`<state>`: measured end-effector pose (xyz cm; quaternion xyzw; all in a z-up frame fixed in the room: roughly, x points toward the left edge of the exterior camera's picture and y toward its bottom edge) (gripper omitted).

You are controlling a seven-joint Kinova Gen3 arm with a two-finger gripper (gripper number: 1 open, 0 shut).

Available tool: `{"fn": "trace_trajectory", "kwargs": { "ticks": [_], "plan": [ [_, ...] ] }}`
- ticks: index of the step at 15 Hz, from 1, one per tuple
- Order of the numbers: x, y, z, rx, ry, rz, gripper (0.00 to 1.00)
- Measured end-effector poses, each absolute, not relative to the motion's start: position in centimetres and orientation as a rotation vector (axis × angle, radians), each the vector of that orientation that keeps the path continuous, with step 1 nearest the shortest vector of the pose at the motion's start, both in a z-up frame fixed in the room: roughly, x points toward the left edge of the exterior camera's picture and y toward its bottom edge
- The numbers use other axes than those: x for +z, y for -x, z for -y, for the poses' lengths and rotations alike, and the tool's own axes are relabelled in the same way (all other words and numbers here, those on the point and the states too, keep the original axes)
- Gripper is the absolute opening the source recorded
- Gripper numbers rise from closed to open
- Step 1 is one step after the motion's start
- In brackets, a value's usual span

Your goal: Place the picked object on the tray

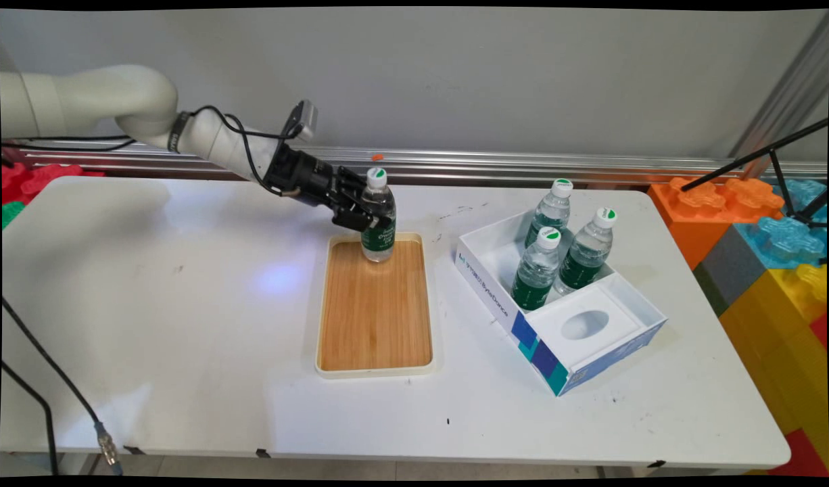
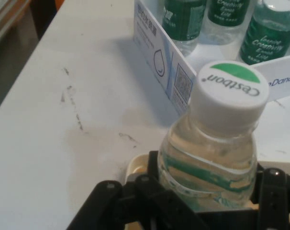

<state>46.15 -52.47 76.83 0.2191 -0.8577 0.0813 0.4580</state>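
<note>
Gripping a water bottle (image 1: pixel 378 215) around its body, the gripper (image 1: pixel 364 218) holds it upright at the 12 o'clock end of the wooden tray (image 1: pixel 375 318). At the tray's 3 o'clock, a white box (image 1: pixel 594 338) holds 3 more bottles (image 1: pixel 562 253).

white table (image 1: pixel 184 352) | on it: wooden tray (image 1: pixel 375 318), white box (image 1: pixel 570 325) just beside

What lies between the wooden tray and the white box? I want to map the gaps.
Only bare white table separates the tray from the box, apart from a few dark scuff marks; the main view shows it.
</note>
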Motion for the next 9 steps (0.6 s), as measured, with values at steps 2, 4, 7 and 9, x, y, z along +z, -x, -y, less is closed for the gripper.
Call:
{"fn": "trace_trajectory", "kwargs": {
  "ticks": [2,4,7,9],
  "plan": [
    [76.0,-46.0,52.7,0.181,-0.546,2.102,0.0],
    [75.5,-46.0,52.9,0.17,-0.55,2.093,0.0],
    [75.1,-45.9,53.1,0.154,-0.55,2.082,1.0],
    [74.9,-46.0,53.0,0.147,-0.549,2.082,1.0]
  ]
}}
